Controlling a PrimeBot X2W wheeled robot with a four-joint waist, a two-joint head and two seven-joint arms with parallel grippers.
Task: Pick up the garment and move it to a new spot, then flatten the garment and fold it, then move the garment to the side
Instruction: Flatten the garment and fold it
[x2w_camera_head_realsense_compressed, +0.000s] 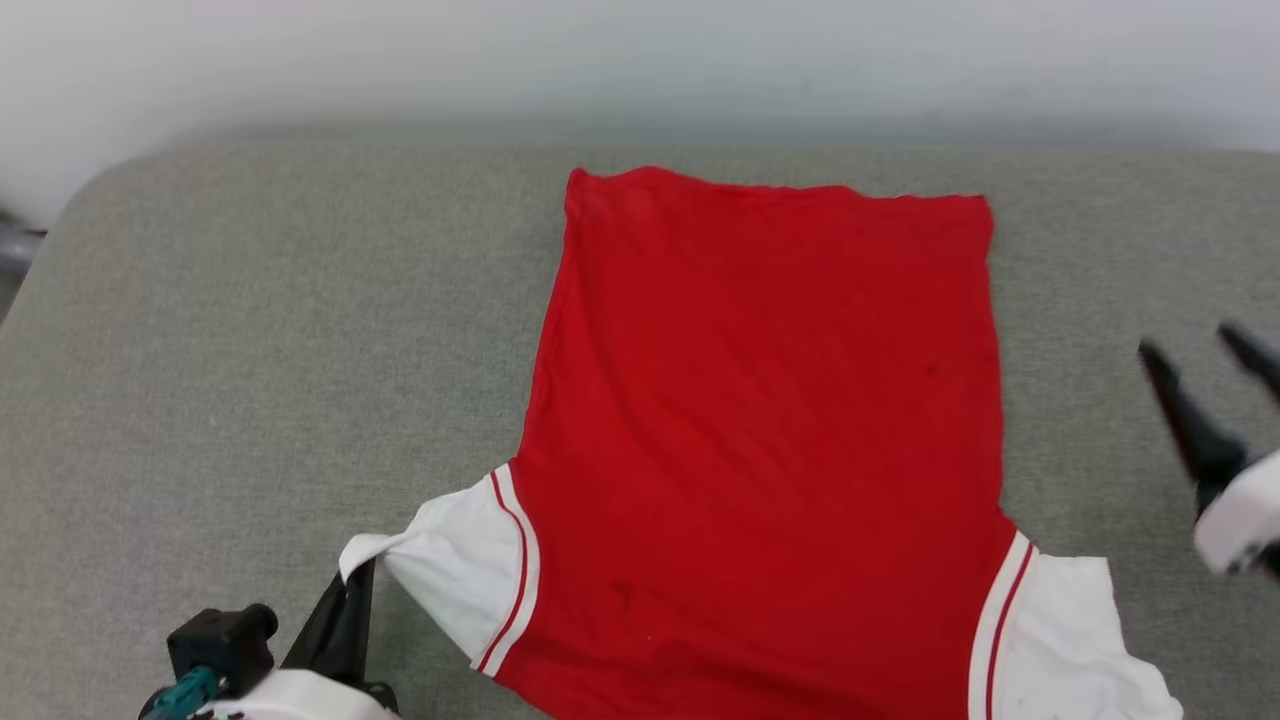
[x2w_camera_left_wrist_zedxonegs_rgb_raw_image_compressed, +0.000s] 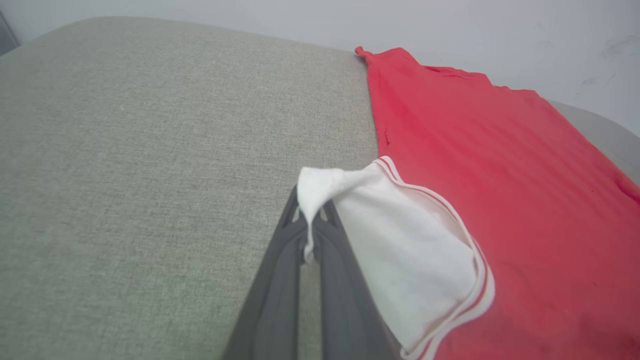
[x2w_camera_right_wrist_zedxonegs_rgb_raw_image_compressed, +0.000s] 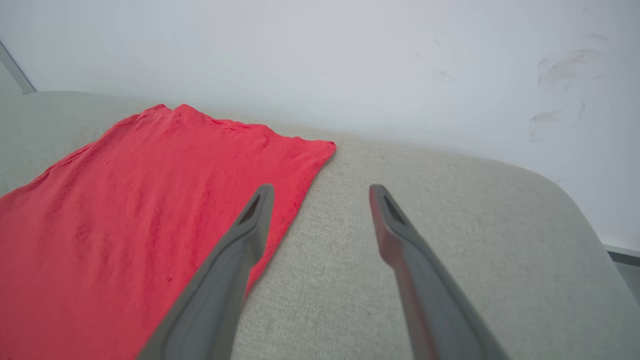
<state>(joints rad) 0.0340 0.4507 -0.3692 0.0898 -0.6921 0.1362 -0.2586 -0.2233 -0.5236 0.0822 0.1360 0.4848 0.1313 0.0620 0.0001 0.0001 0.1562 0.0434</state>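
Left gripper (x2w_camera_left_wrist_zedxonegs_rgb_raw_image_compressed: 311, 225): long dark fingers clenched on the bunched cuff of the white left sleeve (x2w_camera_head_realsense_compressed: 455, 560), which is drawn out leftward from the red jersey garment with red-white striped trim (x2w_camera_head_realsense_compressed: 770, 400).

Garment: spread flat, plain red side up, mid-way across the grey fabric-covered counter (x2w_camera_head_realsense_compressed: 250, 350). Hem lies toward the pale wall (x2w_camera_head_realsense_compressed: 640, 60), sleeves toward the robot.

White right sleeve (x2w_camera_head_realsense_compressed: 1070, 640): lies loose on the counter at the garment's near right corner.

Right gripper (x2w_camera_head_realsense_compressed: 1190, 345): fingers spread wide, grasping nothing, hovering just beyond the garment's right edge, clear of the cloth.
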